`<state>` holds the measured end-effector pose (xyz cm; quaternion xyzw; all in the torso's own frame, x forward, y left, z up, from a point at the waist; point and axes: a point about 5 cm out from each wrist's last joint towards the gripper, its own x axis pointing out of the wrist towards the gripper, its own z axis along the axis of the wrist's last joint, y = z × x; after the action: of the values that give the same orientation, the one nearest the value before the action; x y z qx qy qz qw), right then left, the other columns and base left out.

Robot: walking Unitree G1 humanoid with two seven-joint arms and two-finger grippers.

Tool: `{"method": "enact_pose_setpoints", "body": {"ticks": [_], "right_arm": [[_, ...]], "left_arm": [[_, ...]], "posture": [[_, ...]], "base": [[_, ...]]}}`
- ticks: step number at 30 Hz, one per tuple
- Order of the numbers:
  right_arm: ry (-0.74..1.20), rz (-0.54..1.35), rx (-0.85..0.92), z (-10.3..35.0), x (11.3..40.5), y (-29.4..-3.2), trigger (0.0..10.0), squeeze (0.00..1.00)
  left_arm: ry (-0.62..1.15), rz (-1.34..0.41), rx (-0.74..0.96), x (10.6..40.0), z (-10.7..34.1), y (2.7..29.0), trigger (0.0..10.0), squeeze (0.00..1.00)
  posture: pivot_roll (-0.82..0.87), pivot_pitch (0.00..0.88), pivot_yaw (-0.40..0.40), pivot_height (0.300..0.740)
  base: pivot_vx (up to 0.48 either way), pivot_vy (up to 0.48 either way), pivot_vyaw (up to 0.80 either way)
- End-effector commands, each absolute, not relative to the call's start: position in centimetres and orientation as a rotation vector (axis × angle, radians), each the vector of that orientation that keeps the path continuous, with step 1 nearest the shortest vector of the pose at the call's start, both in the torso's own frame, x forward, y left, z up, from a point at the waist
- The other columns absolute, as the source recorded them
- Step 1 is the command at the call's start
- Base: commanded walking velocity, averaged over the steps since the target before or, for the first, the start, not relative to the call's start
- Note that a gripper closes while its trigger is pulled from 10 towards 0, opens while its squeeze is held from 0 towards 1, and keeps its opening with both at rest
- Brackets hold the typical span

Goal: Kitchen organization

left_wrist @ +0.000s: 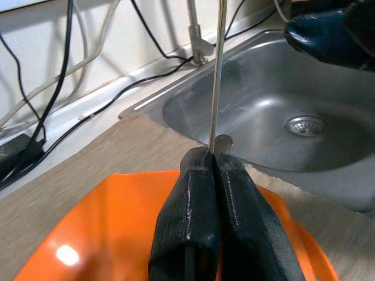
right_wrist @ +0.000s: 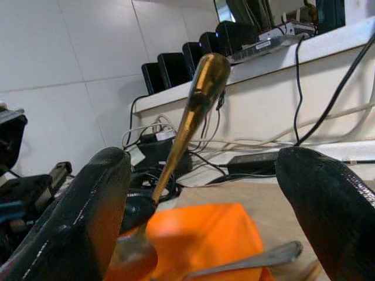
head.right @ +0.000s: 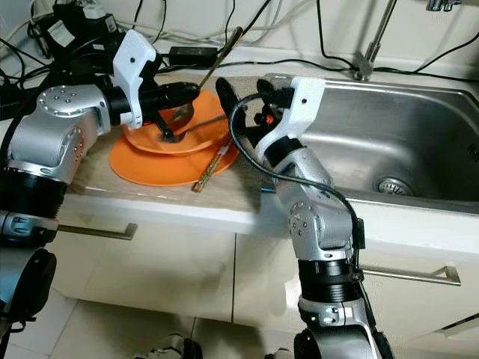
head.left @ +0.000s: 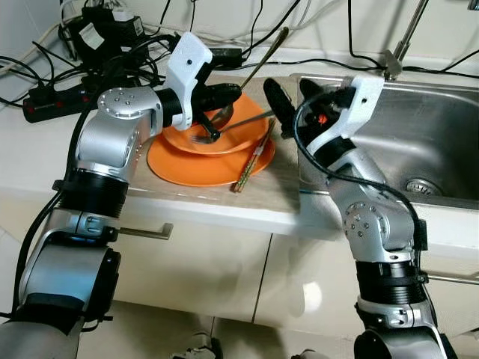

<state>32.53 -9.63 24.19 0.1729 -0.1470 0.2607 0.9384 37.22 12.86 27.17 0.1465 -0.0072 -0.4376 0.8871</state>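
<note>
Orange plates (head.left: 196, 168): left pincer (head.left: 224, 96) clamps spoon (head.left: 258, 66); right pincer (head.left: 288, 101) open. Lift spoon vertically, clearing fork (head.left: 232, 126).

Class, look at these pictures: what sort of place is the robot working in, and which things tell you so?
Most likely a home kitchen: a steel sink set into a counter, orange plates with cutlery, and cabinet doors with a handle below.

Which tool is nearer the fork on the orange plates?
Left. The left tool is shut on the spoon over the orange plates; the right tool hangs open beside the sink.
</note>
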Motion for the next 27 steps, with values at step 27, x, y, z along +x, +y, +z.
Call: {"method": "enact_pose_setpoints", "body": {"ticks": [27], "right_arm": [[-0.36, 0.467, 0.43, 25.4, 34.4, -7.8, 10.0, 0.0]], "left_arm": [[-0.123, -1.047, 0.33, 34.7, 29.3, 11.0, 0.0, 0.0]], "posture": [[0.02, 0.005, 0.057, 0.707]], "base": [[0.0, 0.0, 0.0]]}}
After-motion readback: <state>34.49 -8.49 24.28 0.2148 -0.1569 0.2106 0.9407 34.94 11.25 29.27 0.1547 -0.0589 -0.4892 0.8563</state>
